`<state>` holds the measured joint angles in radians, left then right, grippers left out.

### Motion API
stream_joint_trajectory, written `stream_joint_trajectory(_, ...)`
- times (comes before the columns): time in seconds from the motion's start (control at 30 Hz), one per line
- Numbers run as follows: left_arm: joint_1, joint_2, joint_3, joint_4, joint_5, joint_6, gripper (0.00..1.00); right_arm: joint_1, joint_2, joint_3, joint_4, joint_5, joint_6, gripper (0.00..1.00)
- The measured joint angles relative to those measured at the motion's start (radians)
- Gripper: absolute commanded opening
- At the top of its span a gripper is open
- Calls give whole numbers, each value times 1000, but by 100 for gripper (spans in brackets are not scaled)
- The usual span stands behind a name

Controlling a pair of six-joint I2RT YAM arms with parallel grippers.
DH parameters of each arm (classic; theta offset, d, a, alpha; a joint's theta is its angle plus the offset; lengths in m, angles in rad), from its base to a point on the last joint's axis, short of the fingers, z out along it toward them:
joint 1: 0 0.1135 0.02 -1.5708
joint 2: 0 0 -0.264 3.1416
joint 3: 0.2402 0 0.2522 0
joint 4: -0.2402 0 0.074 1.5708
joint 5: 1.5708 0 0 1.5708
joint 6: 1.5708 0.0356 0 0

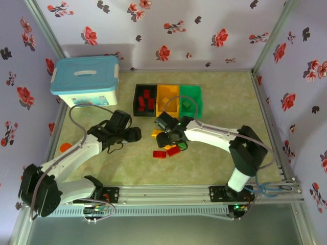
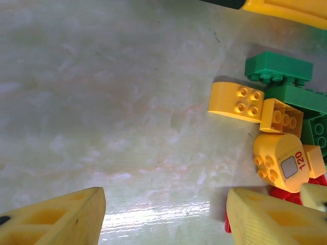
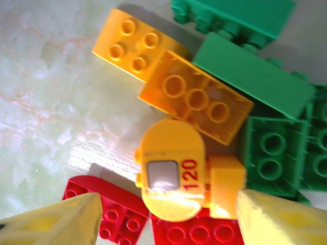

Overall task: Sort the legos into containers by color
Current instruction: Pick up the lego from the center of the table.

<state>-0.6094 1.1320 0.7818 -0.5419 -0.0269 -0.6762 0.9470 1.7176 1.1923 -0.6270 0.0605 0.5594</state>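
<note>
The black bin (image 1: 144,100) with red legos in it, the yellow bin (image 1: 168,99) and the green bin (image 1: 190,99) stand in a row at the back. A pile of loose legos (image 1: 166,149) lies in front of them. My right gripper (image 3: 166,222) is low over the pile. Its jaws stand apart on either side of a rounded yellow lego marked 120 (image 3: 173,173), and the left finger (image 3: 56,222) is clear of it. Red legos (image 3: 117,214) lie under it, green legos (image 3: 253,76) beyond. My left gripper (image 2: 166,219) is open over bare table, left of the pile (image 2: 278,117).
A white storage box with a light-blue lid (image 1: 86,80) stands at the back left. A small orange piece (image 1: 65,148) lies by the table's left edge. Metal frame rails run along the table's sides and front.
</note>
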Motion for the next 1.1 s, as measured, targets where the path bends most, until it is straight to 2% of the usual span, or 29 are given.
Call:
stream_joint_trajectory(0.23,15,-109,-51,-16,-14,-29,64,27,150,126,-62,36,-15,62)
stream_joint_trajectory(0.43,20,-166,-85,-20,-26,-35,64,40,196,175,-113,77,-18,61)
stream_joint_trajectory(0.57,21,-172,-105,-21,-29,-45,64,57,214,195,-137,115,-19,62)
stream_joint_trajectory(0.77,22,-172,-111,-19,-30,-52,63,71,254,236,-191,190,-26,70)
stream_joint_trajectory(0.97,22,-172,-111,-19,-30,-52,63,71,261,237,-215,238,-27,71)
stream_joint_trajectory(1.1,22,-172,-111,-19,-29,-52,63,71,272,237,-213,239,-26,67)
